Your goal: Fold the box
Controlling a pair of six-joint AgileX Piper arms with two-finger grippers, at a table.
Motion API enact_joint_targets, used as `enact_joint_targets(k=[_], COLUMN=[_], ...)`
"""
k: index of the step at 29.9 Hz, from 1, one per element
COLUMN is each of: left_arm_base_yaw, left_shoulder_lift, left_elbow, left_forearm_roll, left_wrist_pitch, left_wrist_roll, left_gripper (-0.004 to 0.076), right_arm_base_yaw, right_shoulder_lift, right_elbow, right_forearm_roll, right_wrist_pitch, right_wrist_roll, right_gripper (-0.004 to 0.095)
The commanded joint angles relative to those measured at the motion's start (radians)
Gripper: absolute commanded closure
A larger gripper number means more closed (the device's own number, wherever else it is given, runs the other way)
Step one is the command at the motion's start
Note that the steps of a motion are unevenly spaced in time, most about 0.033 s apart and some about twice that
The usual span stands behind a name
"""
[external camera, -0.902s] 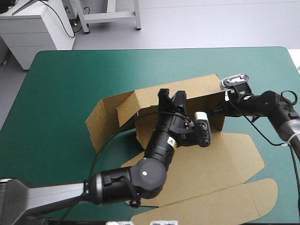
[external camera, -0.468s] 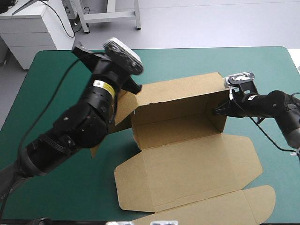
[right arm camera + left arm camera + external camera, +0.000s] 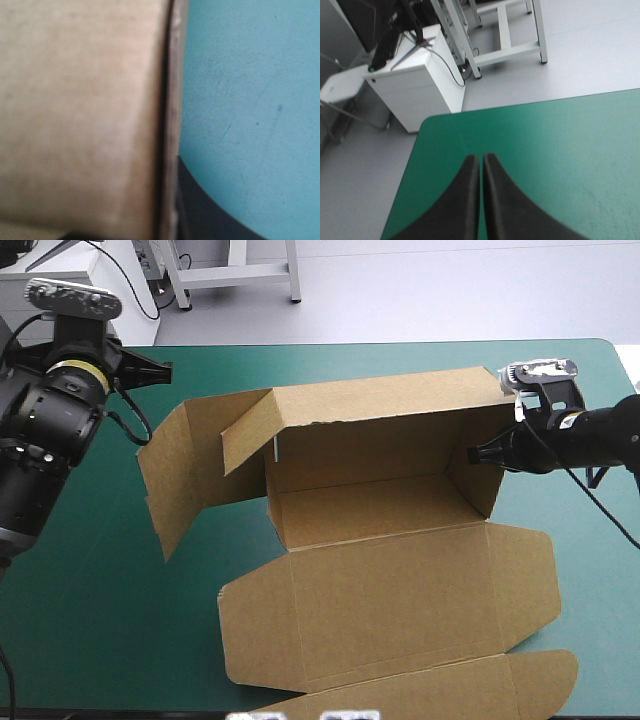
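Pinching what looks like the right end wall of the box (image 3: 400, 580), which sits mid-table, the right gripper (image 3: 480, 453) should hold firm while the left gripper (image 3: 481, 161), closed and empty, comes in for the splayed left flaps.

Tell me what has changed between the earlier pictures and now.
The left arm left the box and swung to the table's far left corner, jaws shut and empty. The box's left flap swung outward. The right jaws stay shut on its right wall.
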Motion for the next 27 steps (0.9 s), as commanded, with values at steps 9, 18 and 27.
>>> enact_joint_targets(k=[9,18,27], left_arm_base_yaw=[0.31,0.323,0.323], left_shoulder_lift=[-0.03,-0.03,-0.03], left_elbow=[0.04,0.134,0.14], left_forearm_roll=[-0.397,-0.499,-0.529], left_wrist_pitch=[-0.017,0.033,0.045], left_wrist_roll=[0.14,0.2,0.221], left_gripper=[0.072,0.072,0.072], right_arm_base_yaw=[0.002,0.086,0.163], right_shoulder_lift=[-0.012,0.123,0.305], right_elbow=[-0.064,-0.064,-0.066], right_forearm_roll=[-0.02,-0.045,-0.114], right_wrist_pitch=[0.099,0.097,-0.125], right_wrist_roll=[0.091,0.085,0.076], right_gripper=[0.0904,0.0903,0.0895])
